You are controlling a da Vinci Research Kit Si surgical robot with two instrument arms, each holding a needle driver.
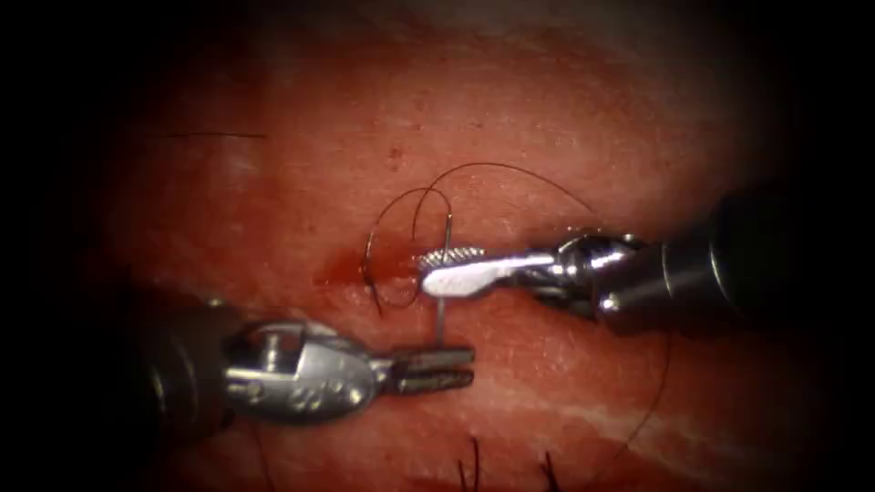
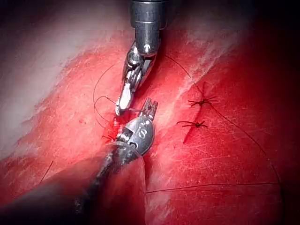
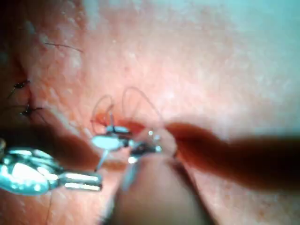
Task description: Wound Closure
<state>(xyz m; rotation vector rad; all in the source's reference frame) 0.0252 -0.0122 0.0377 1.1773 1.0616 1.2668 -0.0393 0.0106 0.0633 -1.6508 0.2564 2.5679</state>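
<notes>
Right silver needle driver (image 1: 447,269) grips thin curved steel needle (image 1: 443,314) mid-curve; left silver driver (image 1: 456,368) apparently closed, empty, just near of needle. Left wrist view adds two dark tied stitches (image 2: 200,101).

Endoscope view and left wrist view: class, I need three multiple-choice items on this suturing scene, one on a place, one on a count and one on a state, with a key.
1. In the endoscope view, the red fluid lies:
A. right of the right tool
B. under the left tool's shaft
C. left of the right tool

2. The left wrist view shows how many tied stitches?
A. one
B. two
C. five

3. The needle is:
A. gripped by the right tool
B. lying loose, far from both tools
C. buried whole

Key: 1 C, the pool sits just beyond the tool's tip. 2 B, two dark knots lie side by side. 3 A, the needle runs upright between that tool's fingers.
</notes>
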